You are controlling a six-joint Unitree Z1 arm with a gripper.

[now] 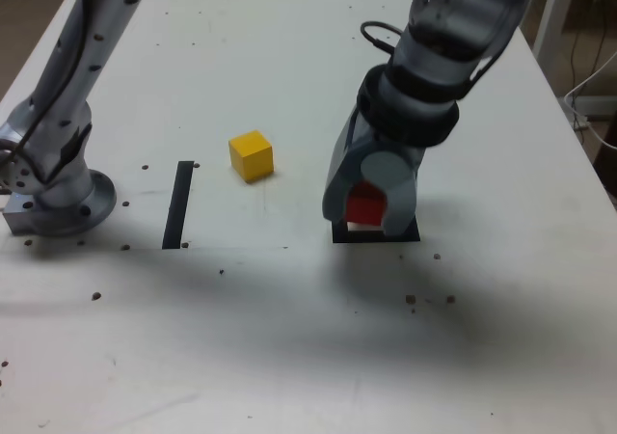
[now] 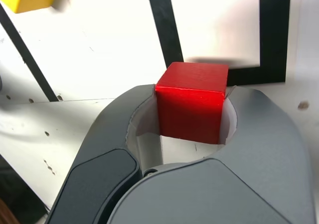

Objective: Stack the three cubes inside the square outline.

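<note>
While the arm leans over the white bench (image 1: 289, 357), its claw (image 1: 366, 205) is clamped on the red cube (image 1: 365, 205), holding it right at the black square outline (image 1: 407, 233), just over the frame's near edge. The yellow cube (image 1: 252, 155) sits apart toward the exterior view's left, between the outline and a straight black strip (image 1: 178, 204).

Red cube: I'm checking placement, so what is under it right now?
The red cube, shut in the gripper, has the square outline under it; it is held clear of the outline's white centre.
</note>
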